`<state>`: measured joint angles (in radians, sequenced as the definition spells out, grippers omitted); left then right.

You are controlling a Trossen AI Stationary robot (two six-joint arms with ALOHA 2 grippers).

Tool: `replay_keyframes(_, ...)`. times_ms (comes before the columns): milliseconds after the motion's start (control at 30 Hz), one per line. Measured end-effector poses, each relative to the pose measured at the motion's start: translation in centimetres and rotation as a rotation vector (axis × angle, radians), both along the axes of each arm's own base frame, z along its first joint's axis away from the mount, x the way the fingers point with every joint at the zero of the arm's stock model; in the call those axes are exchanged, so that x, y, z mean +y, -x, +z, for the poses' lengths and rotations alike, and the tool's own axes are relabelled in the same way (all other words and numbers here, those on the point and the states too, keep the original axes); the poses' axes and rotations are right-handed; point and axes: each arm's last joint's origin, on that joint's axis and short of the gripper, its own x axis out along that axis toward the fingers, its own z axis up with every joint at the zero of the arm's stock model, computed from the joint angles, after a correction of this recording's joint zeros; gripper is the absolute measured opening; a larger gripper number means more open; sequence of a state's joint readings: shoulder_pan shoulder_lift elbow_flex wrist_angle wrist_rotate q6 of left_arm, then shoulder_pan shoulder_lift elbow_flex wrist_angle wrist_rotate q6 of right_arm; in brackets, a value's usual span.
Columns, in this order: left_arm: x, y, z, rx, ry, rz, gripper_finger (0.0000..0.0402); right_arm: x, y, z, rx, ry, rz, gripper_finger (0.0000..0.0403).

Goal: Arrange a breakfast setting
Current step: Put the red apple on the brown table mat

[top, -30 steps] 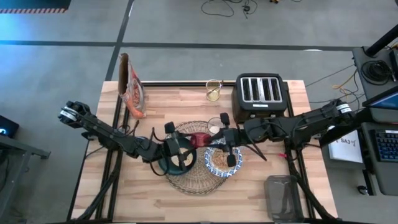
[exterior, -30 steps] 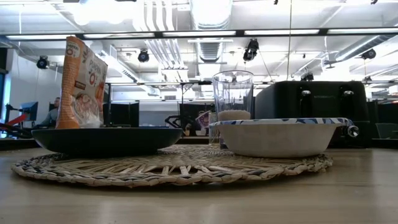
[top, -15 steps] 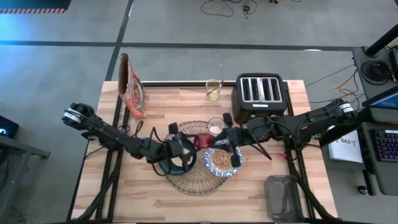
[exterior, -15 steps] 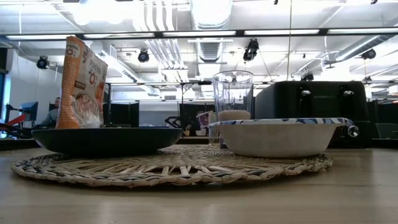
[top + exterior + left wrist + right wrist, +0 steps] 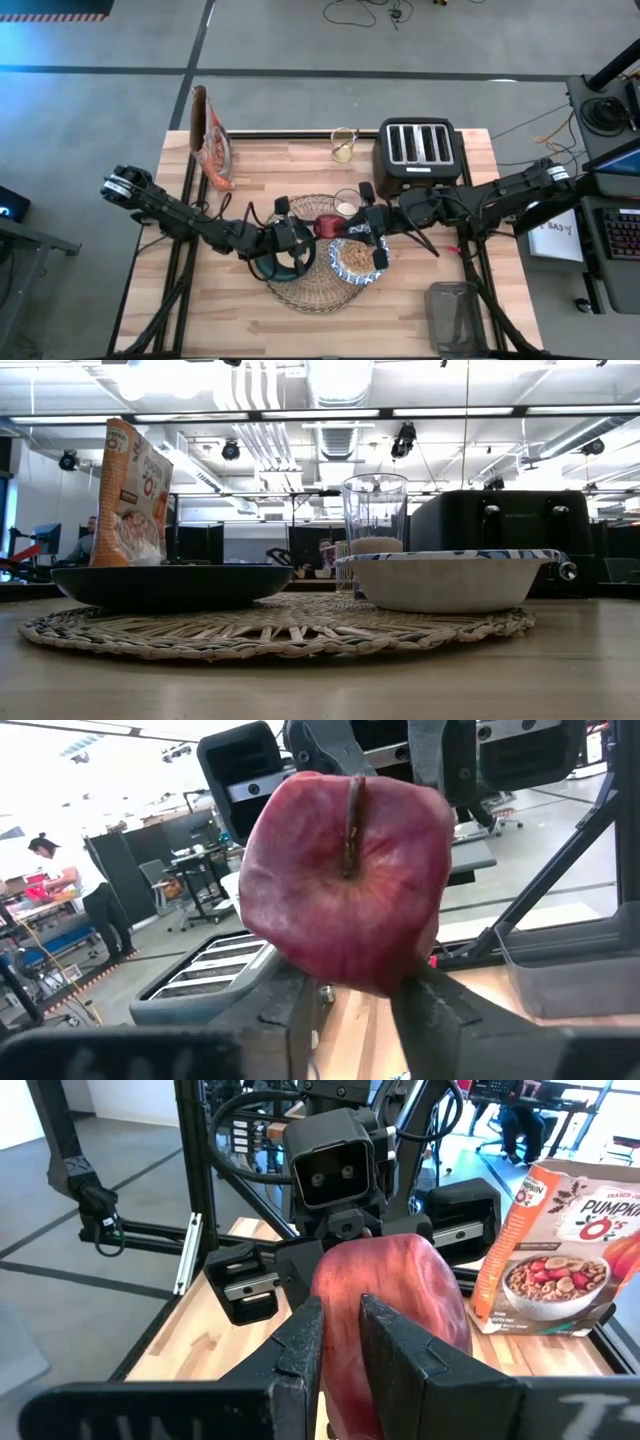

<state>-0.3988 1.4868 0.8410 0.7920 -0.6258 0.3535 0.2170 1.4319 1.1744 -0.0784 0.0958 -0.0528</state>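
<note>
Both grippers point(image 5: 322, 232) meet over the placemat point(image 5: 300, 290), crowding the air above plate point(image 5: 268, 268) and bowl point(image 5: 356, 262). Far side is blocked by toaster point(image 5: 418, 150), glass point(image 5: 343, 145) and cereal box point(image 5: 212, 140). Near strip of table point(image 5: 220, 320) lies free; a clear container point(image 5: 455, 315) sits near right.

2 black jointed arms point(image 5: 190, 222), silver-capped at the shoulders, with black cables.
</note>
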Motion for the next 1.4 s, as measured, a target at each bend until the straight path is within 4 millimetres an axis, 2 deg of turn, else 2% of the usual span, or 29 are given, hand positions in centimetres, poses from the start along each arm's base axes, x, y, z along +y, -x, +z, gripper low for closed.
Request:
replay_keyframes(100,0.0,0.0,0.0,0.002,-0.001,0.0,0.0074,0.0,0.0,0.0,0.002,0.0,0.0,0.0063)
replay_keyframes(200,0.0,0.0,0.0,0.001,0.005,-0.001,0.0079,0.0,0.0,0.0,0.003,-0.002,-0.001,0.0063)
replay_keyframes(533,0.0,-0.1,0.0,0.012,0.022,0.001,0.0211,-0.4,0.1,-0.6,0.065,-0.039,-0.034,0.0063)
replay_keyframes(700,0.0,-0.1,0.2,0.001,0.021,0.006,0.0247,-0.5,0.3,-1.1,0.119,-0.039,-0.045,0.0063)
replay_keyframes(833,-0.3,0.1,1.9,-0.121,0.045,-0.081,0.0249,-1.0,-0.1,-1.6,0.119,-0.022,-0.103,0.0064)
replay_keyframes(933,-0.7,-0.5,1.3,-0.09,-0.004,-0.135,0.0237,-1.2,-0.7,-4.6,0.253,-0.006,-0.109,0.0064)
replay_keyframes(1033,-0.5,-1.4,1.3,-0.037,0.03,-0.069,0.0223,-1.0,-1.8,-3.5,0.162,-0.022,-0.087,0.0064)
replay_keyframes(1133,-0.2,-1.8,0.8,0.031,0.064,-0.001,0.021,-0.9,-2.5,-4.0,0.184,0.016,-0.076,0.0064)
replay_keyframes(1200,-0.3,-1.8,0.9,0.037,0.06,-0.016,0.0202,-0.6,-2.8,-4.4,0.213,0.047,-0.056,0.0064)
replay_keyframes(1267,-0.4,-1.6,1.0,0.038,0.059,-0.009,0.0198,-0.4,-2.5,-4.4,0.254,0.048,-0.049,0.0064)
replay_keyframes(1400,-0.8,-1.0,1.3,0.043,0.032,0.108,0.0194,-0.9,-1.7,-2.4,0.249,0.059,-0.098,0.0064)
